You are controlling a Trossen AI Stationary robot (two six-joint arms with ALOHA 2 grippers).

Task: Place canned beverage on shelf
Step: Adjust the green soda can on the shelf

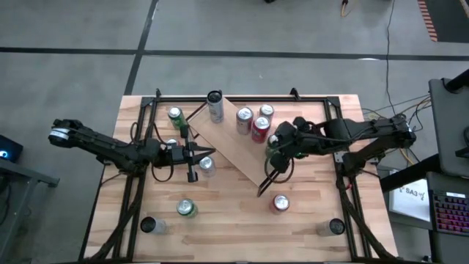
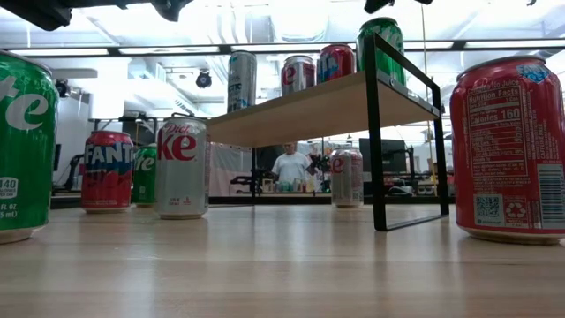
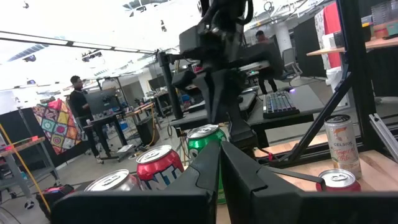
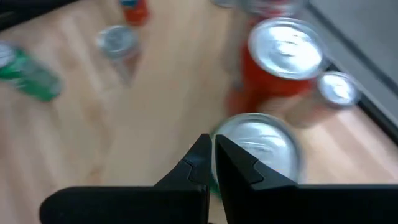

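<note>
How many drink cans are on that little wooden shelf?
4: a tall silver can at one end, a silver-and-red can, a red can, and a green can beneath the right gripper. More may be hidden.

Two dark, jointed arms, matte black all over; the left arm has a pale grey cap at its outer end, the right arm trails black cables.
</note>
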